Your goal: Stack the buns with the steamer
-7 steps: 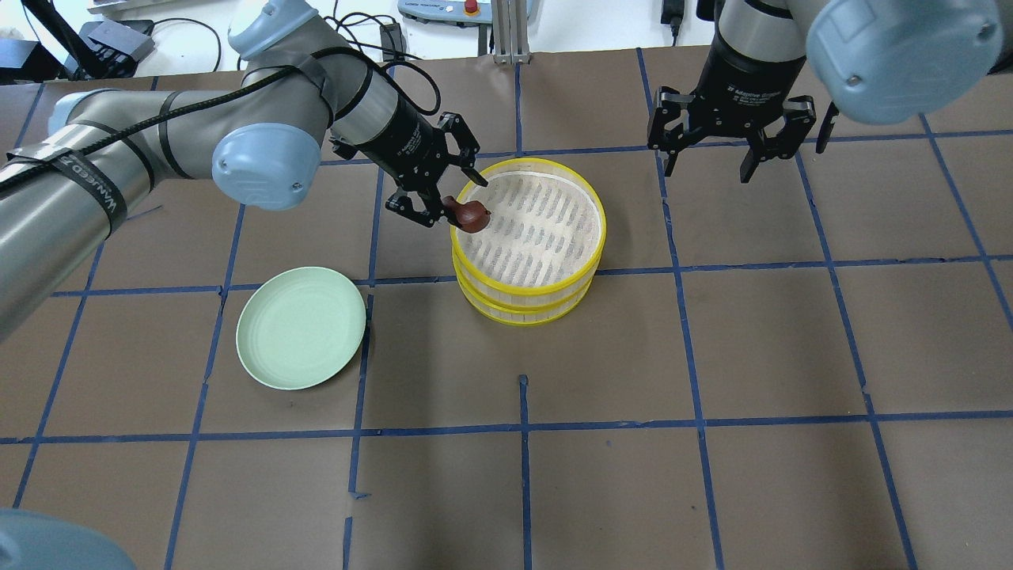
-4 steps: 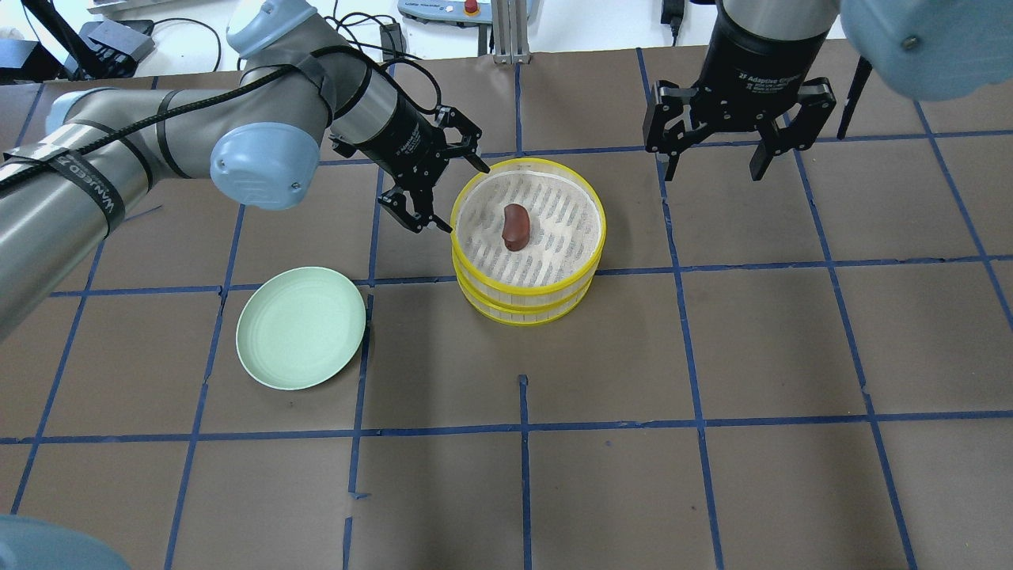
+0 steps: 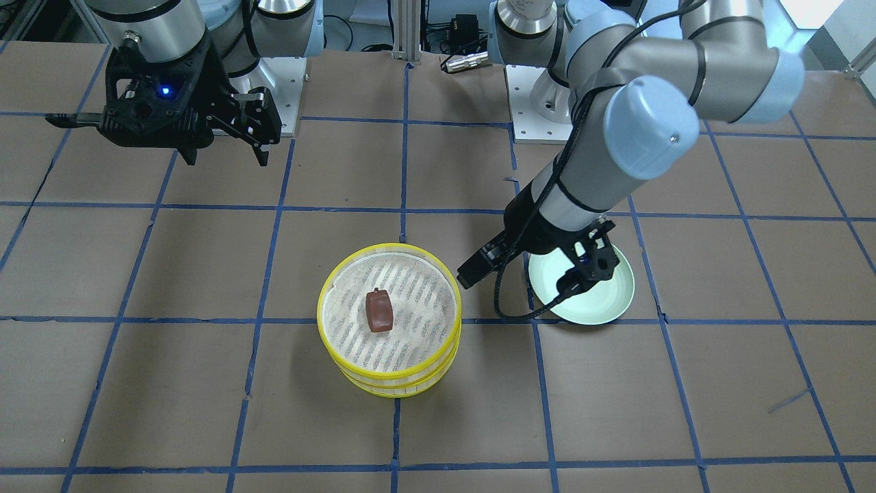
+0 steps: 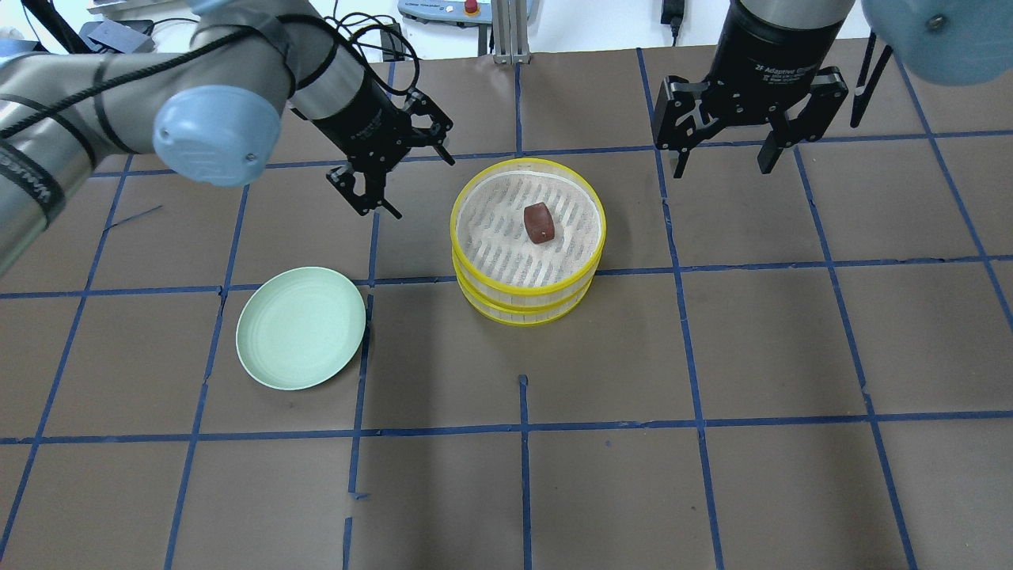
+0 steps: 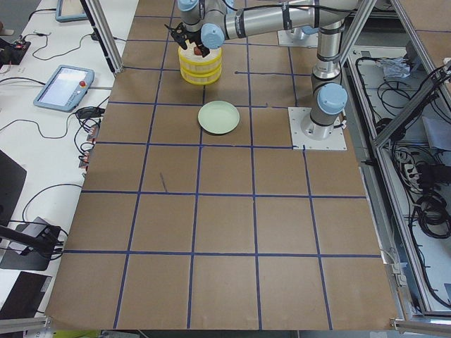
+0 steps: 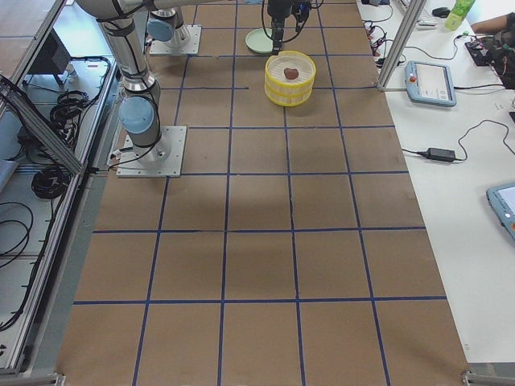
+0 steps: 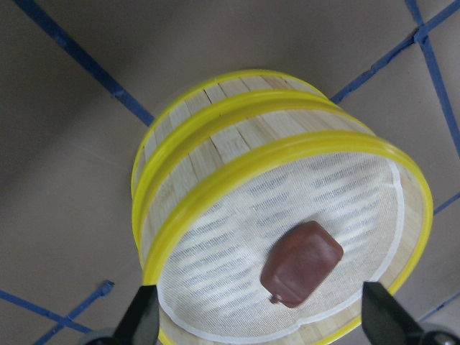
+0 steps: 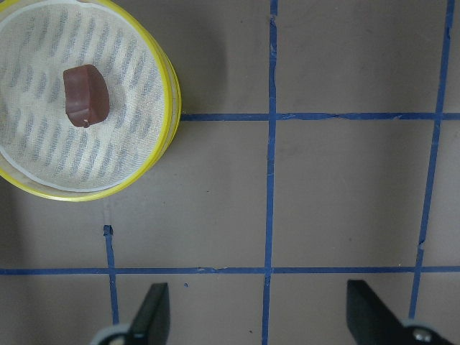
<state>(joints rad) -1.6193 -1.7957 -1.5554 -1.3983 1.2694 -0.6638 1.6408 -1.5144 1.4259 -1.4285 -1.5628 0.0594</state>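
Note:
The steamer [image 4: 522, 307] is two yellow-rimmed trays stacked one on the other at mid-table. The reddish-brown bun [image 4: 539, 222] lies alone on the top tray's white mesh floor; it also shows in the front view [image 3: 378, 310] and the left wrist view [image 7: 302, 262]. The white bun shows in no view. My left gripper [image 4: 423, 188] is open and empty, raised off the steamer's left rim. My right gripper [image 4: 724, 168] is open and empty, hovering to the right of the steamer and beyond it.
An empty pale green plate [image 4: 301, 328] lies left of the steamer, nearer the front. The brown table [image 4: 712, 356] carries a grid of blue tape. Cables and a control pendant lie past the far edge.
My left gripper let go of the brown bun, which rolled from the left rim toward the tray's middle. The gripper then drew back to the left. The right gripper shifted slightly.

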